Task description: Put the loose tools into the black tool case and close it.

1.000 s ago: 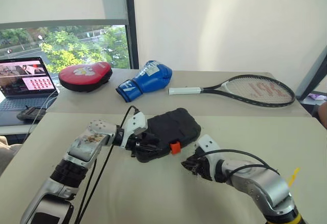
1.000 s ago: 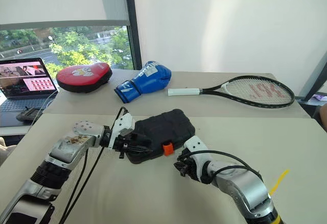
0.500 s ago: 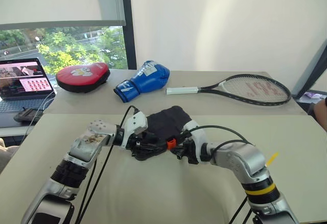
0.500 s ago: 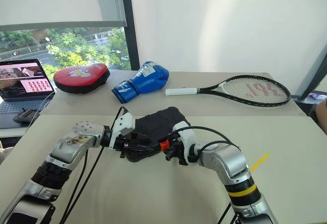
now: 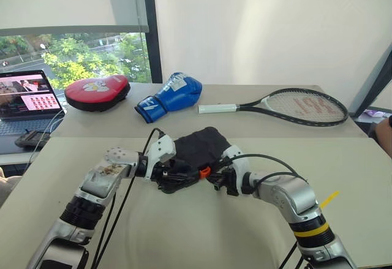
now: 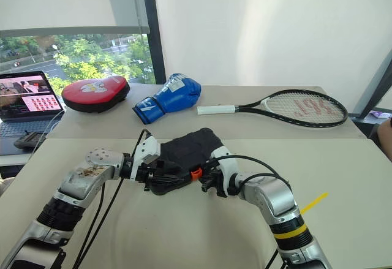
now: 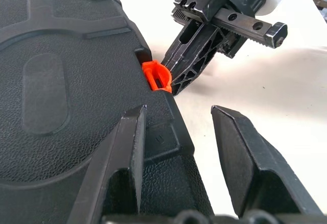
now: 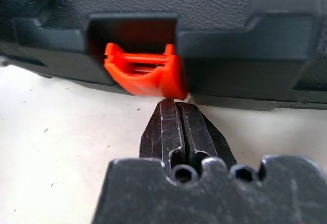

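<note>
Right wrist view: right hand (image 8: 175, 113), fingers together, has moved up to the case's (image 8: 214, 9) orange latch (image 8: 140, 73).

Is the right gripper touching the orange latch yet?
Touching. In the left wrist view the right gripper, fingers shut, has its tips against the orange latch on the black tool case, with no gap between them.

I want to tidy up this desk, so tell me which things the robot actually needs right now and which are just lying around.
Needed:
black tool case, lid down
orange latch
right gripper, shut, tips at the latch
left gripper, at the case's corner

Lying about:
tennis racket
blue boxing glove
red pad
laptop
</note>
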